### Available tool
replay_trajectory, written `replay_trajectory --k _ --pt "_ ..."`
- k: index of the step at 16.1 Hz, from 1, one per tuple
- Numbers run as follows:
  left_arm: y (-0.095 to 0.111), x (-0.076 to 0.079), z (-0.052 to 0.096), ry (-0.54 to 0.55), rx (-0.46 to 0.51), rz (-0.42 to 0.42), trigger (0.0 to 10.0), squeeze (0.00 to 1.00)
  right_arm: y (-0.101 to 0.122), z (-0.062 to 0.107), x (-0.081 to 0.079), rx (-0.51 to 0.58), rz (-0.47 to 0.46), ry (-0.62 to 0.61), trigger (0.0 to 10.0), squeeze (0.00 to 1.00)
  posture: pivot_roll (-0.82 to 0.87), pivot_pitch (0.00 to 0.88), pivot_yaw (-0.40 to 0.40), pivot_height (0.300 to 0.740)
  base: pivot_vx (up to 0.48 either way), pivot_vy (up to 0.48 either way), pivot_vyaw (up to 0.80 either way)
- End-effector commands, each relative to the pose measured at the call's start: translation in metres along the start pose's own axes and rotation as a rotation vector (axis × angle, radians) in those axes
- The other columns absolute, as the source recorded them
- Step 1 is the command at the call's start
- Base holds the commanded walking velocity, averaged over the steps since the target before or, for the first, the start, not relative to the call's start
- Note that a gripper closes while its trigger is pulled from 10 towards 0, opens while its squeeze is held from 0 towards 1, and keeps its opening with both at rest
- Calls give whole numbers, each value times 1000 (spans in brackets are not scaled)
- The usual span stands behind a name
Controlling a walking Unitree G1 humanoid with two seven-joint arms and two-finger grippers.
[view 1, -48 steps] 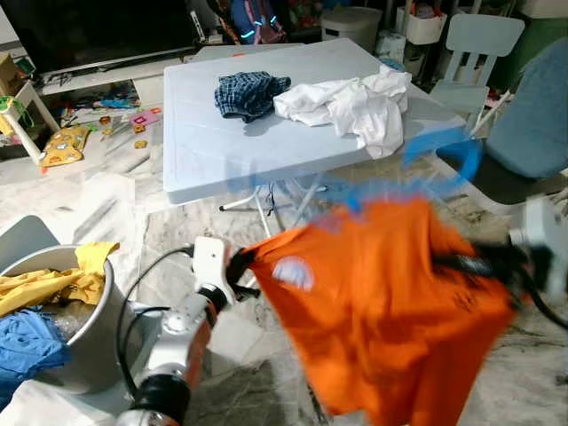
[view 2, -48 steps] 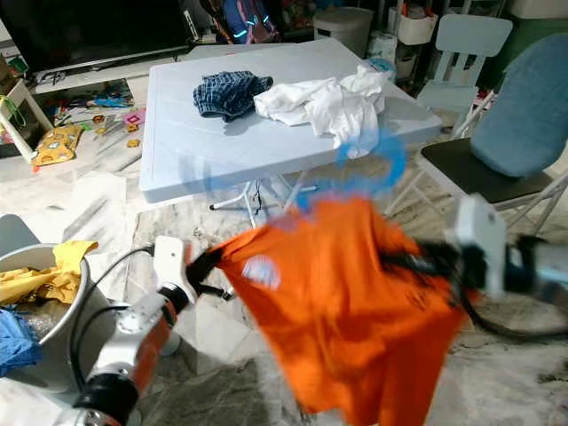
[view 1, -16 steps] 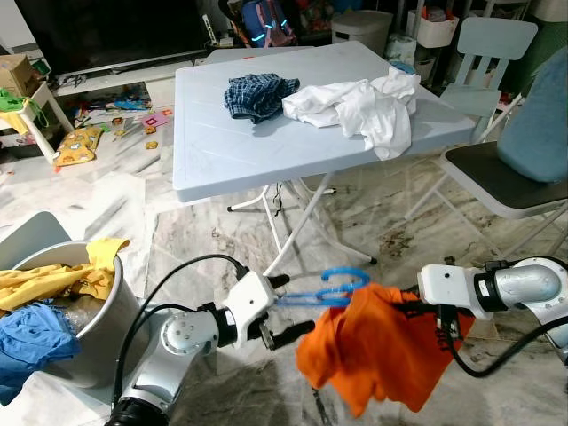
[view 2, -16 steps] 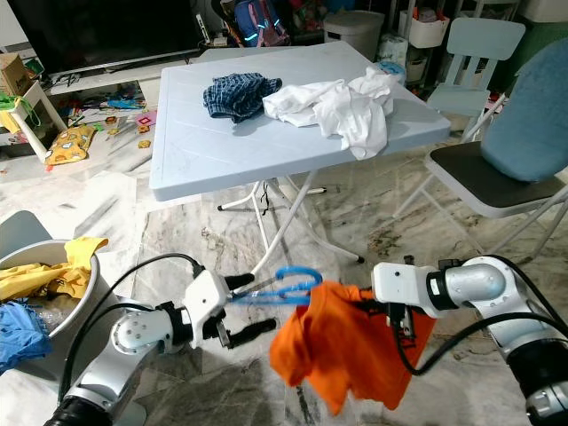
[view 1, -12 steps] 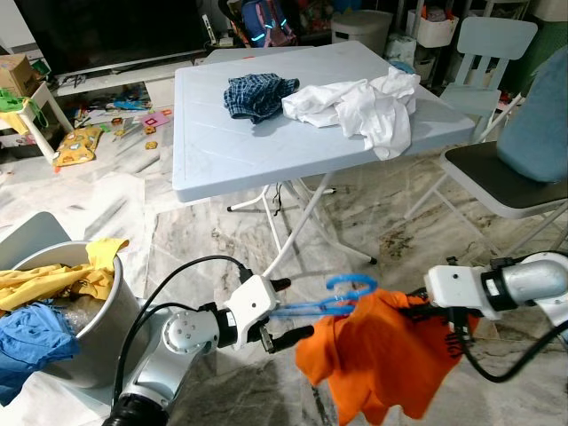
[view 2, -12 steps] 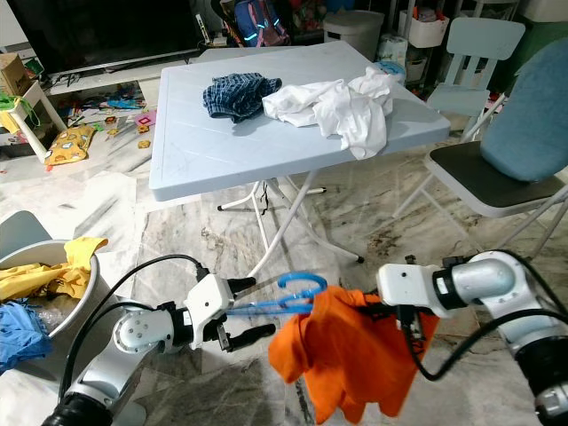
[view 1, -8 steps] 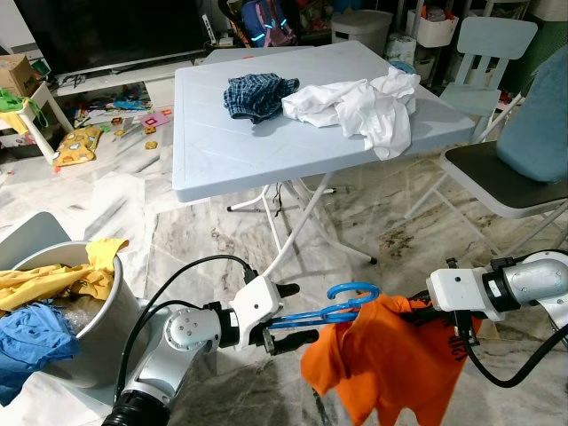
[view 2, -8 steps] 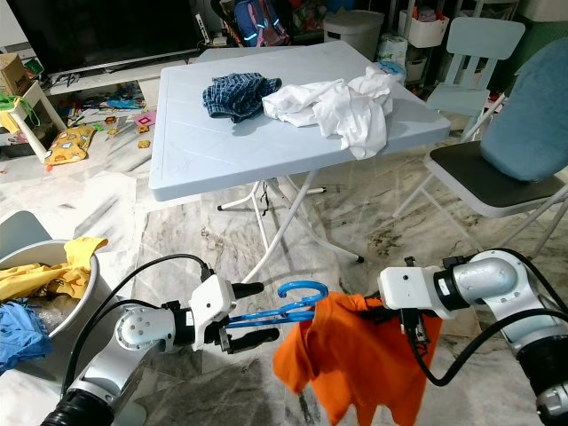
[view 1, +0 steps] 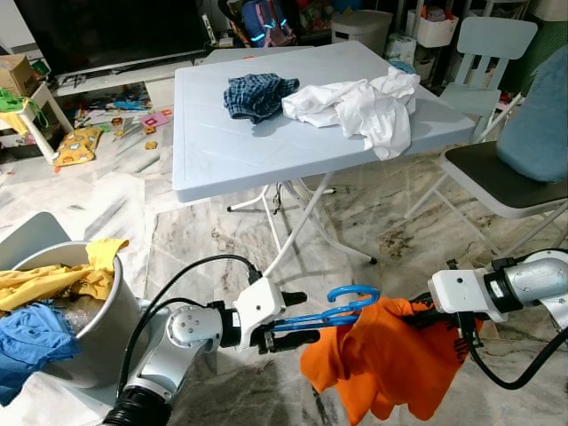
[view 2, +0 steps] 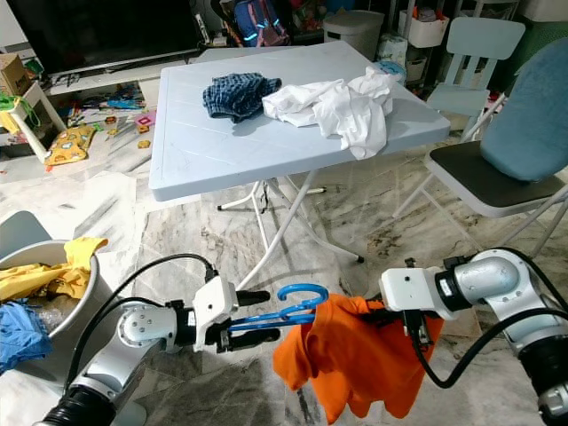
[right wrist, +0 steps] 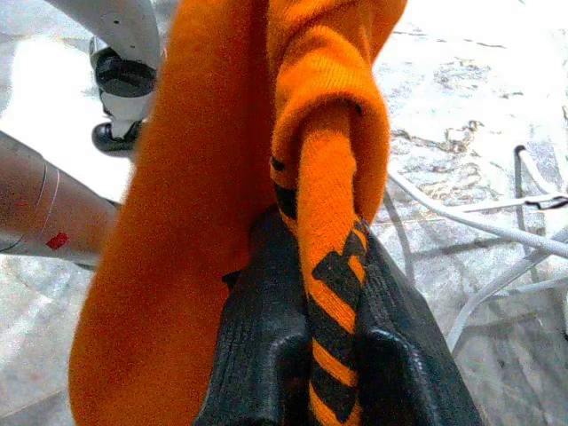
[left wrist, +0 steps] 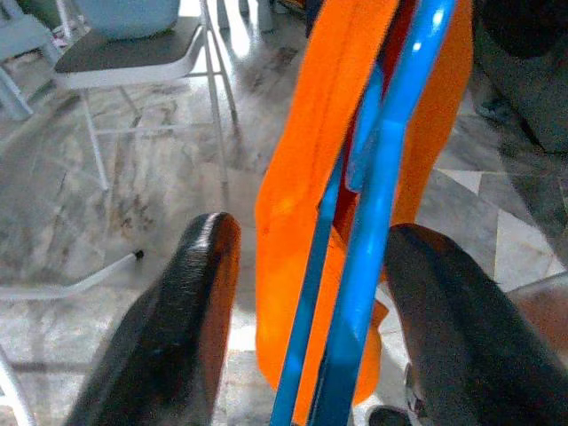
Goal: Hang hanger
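The blue hanger (view 1: 327,309) has its hook near the orange shirt (view 1: 390,359). The left gripper (view 1: 297,318), arm bent inward, stands open around the hanger's bars. The right gripper (right wrist: 306,355), forearm reaching leftward, clamps the shirt. Beyond stands the table (view 1: 213,151) bearing clothes.

Bright, even indoor light, sharp head views; wrist close-ups soft, floor glare.

No readable text, labels or numbers
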State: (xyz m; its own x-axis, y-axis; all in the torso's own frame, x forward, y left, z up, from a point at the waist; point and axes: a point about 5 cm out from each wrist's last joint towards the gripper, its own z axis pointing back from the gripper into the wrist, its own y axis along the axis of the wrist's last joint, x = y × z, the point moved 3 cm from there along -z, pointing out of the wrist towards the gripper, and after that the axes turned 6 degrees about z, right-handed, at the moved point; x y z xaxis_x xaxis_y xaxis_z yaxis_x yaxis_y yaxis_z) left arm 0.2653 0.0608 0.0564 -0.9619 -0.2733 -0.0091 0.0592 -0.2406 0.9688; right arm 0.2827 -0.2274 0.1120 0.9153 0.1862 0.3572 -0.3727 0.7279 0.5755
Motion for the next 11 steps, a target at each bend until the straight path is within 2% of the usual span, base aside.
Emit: replay_trajectory --k 1,8,11 --pt "-1 -1 2 -16 -23 -27 0 0 10 8 10 28 48 -27 10000 0 -247 0 79 740 0 0 0" --pt "2 2 -1 -49 -21 -85 0 0 2 6 7 -11 44 -6 10000 0 -245 0 81 740 0 0 0" --pt "1 2 -2 -55 -26 -78 0 0 4 4 10 2 48 -20 10000 0 -244 0 83 740 0 0 0"
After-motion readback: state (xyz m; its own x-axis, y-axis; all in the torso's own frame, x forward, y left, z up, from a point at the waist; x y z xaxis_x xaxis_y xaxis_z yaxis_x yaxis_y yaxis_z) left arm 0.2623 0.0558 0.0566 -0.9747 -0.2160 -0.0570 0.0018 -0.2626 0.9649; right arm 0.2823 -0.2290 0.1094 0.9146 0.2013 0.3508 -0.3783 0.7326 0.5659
